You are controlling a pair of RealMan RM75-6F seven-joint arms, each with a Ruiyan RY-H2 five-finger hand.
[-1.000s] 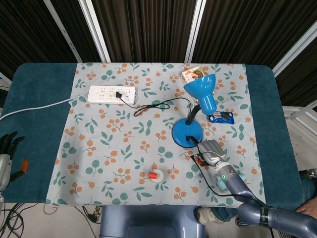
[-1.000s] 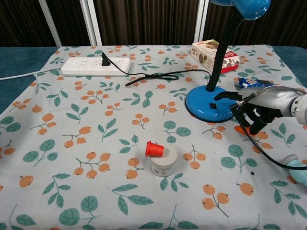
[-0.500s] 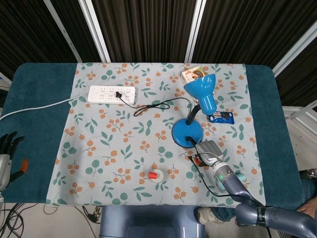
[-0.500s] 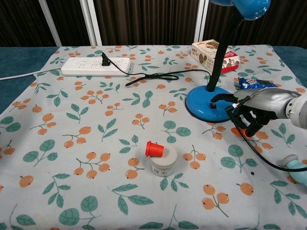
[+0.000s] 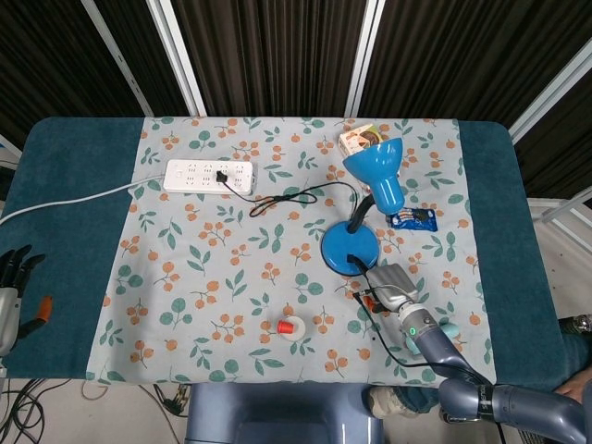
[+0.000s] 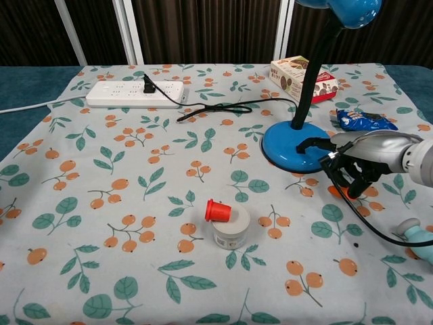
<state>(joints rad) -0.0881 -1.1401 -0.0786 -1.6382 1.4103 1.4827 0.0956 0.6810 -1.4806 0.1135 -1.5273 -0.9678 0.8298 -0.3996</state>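
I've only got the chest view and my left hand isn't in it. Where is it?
Observer: The left hand is held above the left end of the table, near the front corner, fingers apart, holding nothing.
Operator: And the white cable at my left edge, where does it go?
Observer: From the power strip, the white cable crosses the bare teal tabletop and runs off the table's left edge.

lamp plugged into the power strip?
Yes: in the chest view a black plug sits in the white power strip, and its cord runs across the cloth to the blue lamp base.
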